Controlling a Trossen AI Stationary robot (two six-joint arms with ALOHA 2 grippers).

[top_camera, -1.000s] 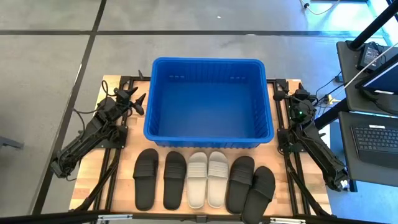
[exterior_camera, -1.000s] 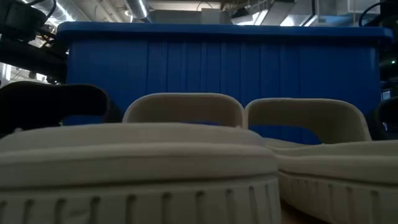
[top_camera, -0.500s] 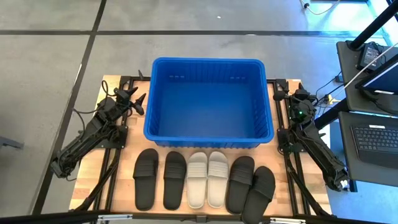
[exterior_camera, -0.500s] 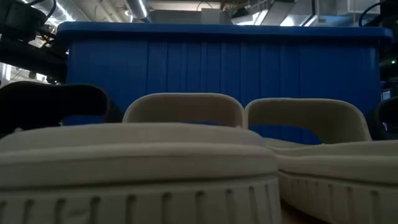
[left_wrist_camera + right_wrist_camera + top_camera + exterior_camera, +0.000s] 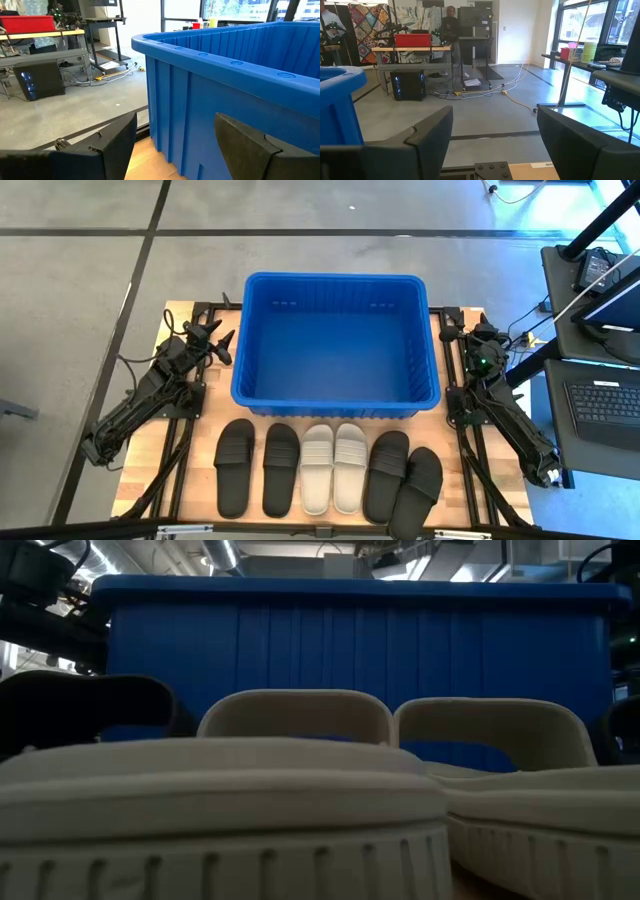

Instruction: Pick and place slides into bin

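You see the blue bin (image 5: 336, 345) at the far middle of the desk (image 5: 150, 450), with nothing inside. The six slides lie in one row just before it: two black slides (image 5: 258, 467), two off-white slides (image 5: 333, 467), two more black ones. The left gripper (image 5: 218, 340) and the right gripper (image 5: 456, 337) rest beside the bin, fingers apart, holding nothing.
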